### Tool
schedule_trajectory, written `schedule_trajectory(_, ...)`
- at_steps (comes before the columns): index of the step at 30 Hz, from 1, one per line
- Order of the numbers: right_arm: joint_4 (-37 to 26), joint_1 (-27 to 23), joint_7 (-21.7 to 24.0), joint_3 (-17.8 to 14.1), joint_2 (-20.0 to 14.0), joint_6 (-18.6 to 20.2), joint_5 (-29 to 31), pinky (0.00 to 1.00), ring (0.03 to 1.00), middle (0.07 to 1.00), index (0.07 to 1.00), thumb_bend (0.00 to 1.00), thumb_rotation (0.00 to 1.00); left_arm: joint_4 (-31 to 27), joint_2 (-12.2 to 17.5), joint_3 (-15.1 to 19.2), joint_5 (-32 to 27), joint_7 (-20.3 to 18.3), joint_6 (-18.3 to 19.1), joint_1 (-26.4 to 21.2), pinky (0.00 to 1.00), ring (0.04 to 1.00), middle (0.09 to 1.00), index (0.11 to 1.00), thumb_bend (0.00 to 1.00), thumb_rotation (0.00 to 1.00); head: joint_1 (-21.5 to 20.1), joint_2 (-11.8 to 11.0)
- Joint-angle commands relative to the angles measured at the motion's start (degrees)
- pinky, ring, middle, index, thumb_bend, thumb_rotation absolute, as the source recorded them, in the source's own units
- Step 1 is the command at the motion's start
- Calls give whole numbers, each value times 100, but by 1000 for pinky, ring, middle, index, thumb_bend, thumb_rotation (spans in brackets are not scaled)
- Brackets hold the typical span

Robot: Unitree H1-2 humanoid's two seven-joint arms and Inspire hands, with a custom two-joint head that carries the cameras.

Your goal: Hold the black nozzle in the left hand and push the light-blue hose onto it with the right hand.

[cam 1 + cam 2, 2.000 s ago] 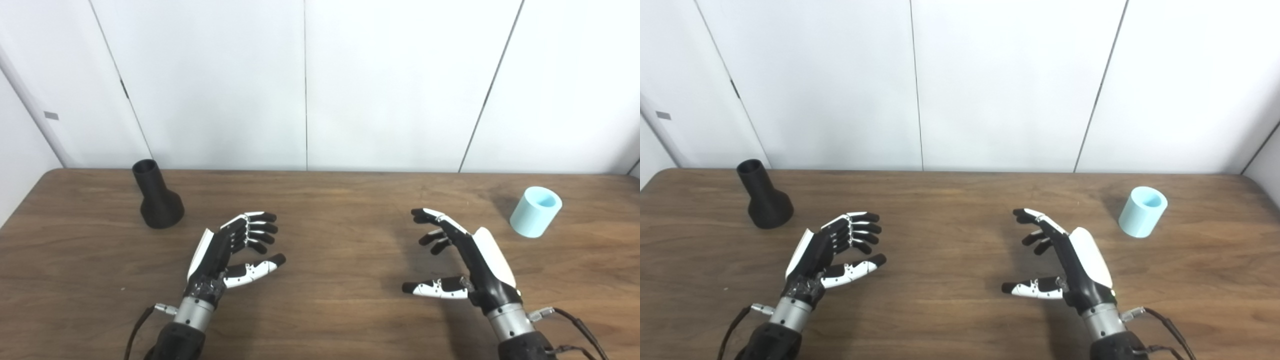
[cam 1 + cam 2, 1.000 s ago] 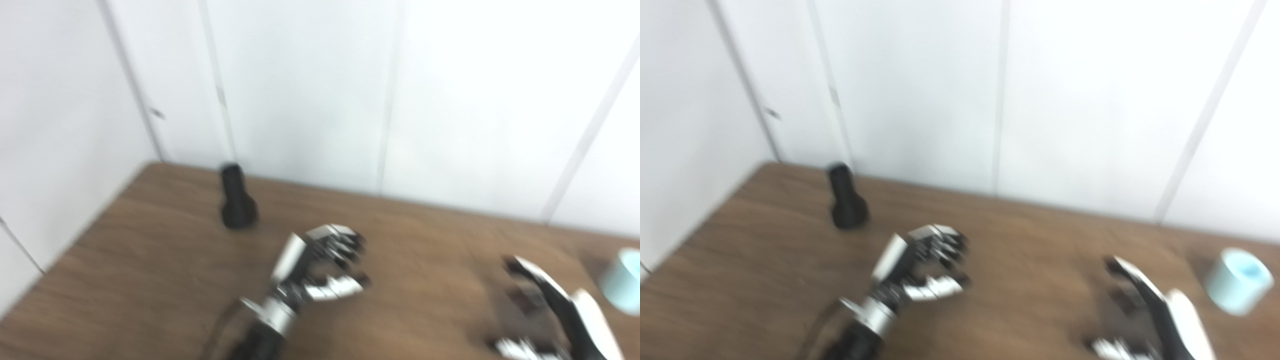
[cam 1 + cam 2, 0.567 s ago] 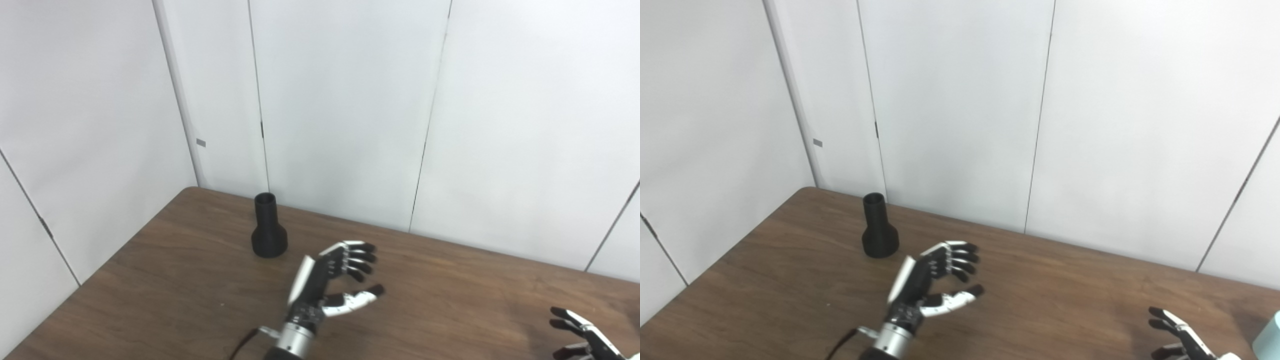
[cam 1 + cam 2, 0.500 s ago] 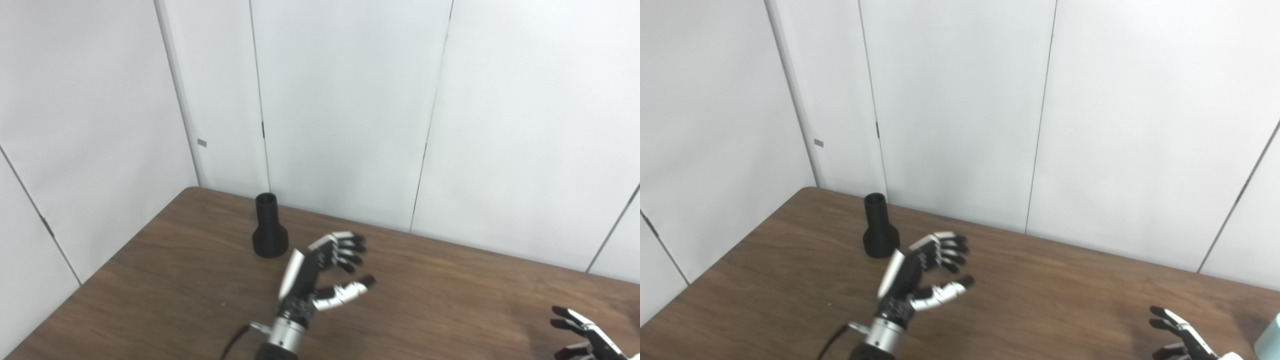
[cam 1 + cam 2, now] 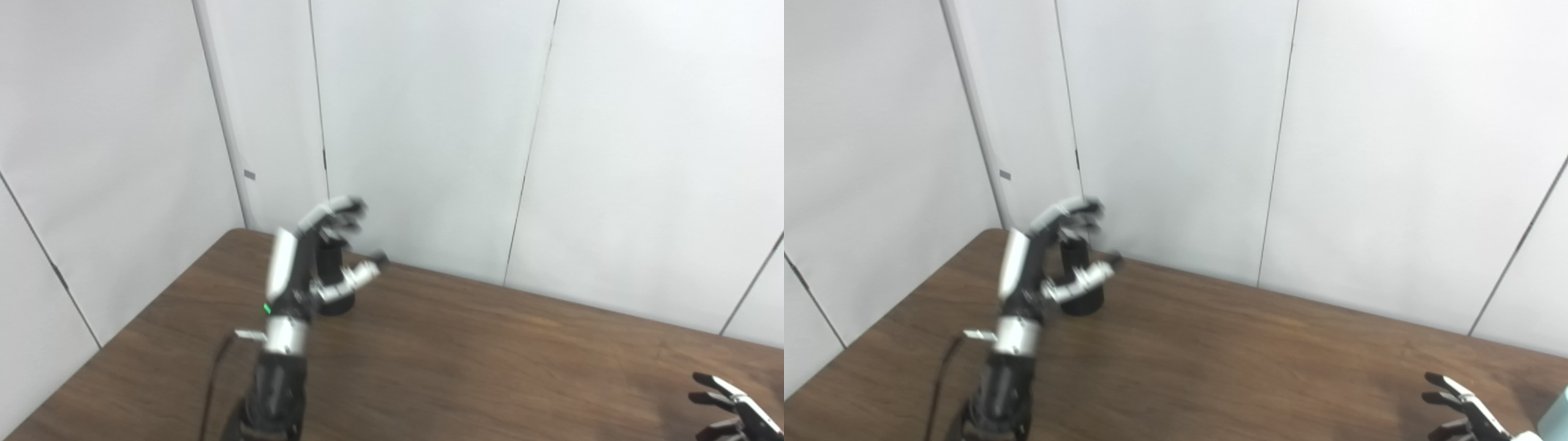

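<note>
At the far left corner of the tabletop [image 5: 490,361] the left hand [image 5: 318,257] has risen from table level within half a second and now moves spread and empty in front of the upright black nozzle [image 5: 1078,278]; contact cannot be confirmed, motion blur obscuring the fingers; judgement: the grasp is imminent, not made. Right hand [image 5: 1464,410] is cropped at the lower edge, its fingers apart, holding nothing visible; light-blue hose [image 5: 1557,418] shows only as a sliver at the frame edge.

Left hand [image 5: 306,257] raised, fingers spread; right hand [image 5: 1464,410] low, fingers apart.
</note>
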Motion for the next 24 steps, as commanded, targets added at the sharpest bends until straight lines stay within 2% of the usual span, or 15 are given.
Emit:
schedule_trajectory(1, -39, -198, -114, -46, -149, -249, 56, 325, 512, 733, 799, 679, 585, -189, 111, 109, 151, 292, 30, -280, 488, 716, 765, 727, 674, 44, 8, 0)
schedule_trajectory(5, 7, -214, -80, -41, -145, -223, 111, 324, 510, 729, 795, 686, 594, -54, 249, 287, 247, 609, 19, -431, 526, 740, 784, 733, 651, 2, 21, 19)
schedule_trajectory(7, 10, -215, -66, -36, -145, -191, 134, 328, 511, 730, 794, 693, 594, -63, 351, 317, 284, 578, 221, -459, 554, 755, 809, 760, 655, 34, 26, 33)
schedule_trajectory(10, -74, -197, -9, -13, -139, -63, 123, 314, 506, 726, 796, 702, 603, -172, 535, 257, 343, 283, 798, -452, 646, 819, 864, 827, 666, 119, 32, 44)
schedule_trajectory(13, -119, -186, 9, 1, -141, -51, 107, 310, 503, 725, 800, 685, 586, -258, 824, 96, 423, -198, 1481, -425, 861, 941, 973, 955, 754, 251, 42, 48)
schedule_trajectory(15, -103, -184, -5, -9, -134, -90, 130, 314, 505, 730, 804, 682, 585, -228, 1024, -19, 407, -457, 1765, -412, 911, 985, 993, 989, 868, 316, 42, 54)
schedule_trajectory(16, -99, -182, -9, -12, -132, -103, 141, 320, 508, 735, 804, 679, 575, -219, 1088, -59, 397, -520, 1844, -407, 923, 994, 998, 996, 910, 334, 41, 59)
schedule_trajectory(19, -151, -164, 15, 0, -130, -113, 163, 324, 511, 736, 806, 661, 542, -88, 1252, -163, 377, -580, 1776, -368, 950, 1000, 1000, 1000, 967, 339, 36, 88)
schedule_trajectory(24, -212, -137, 49, 8, -136, -63, 129, 327, 518, 742, 813, 627, 471, 12, 1387, -243, 135, -915, 1976, -309, 981, 1000, 1000, 1000, 1000, 358, 18, 104)
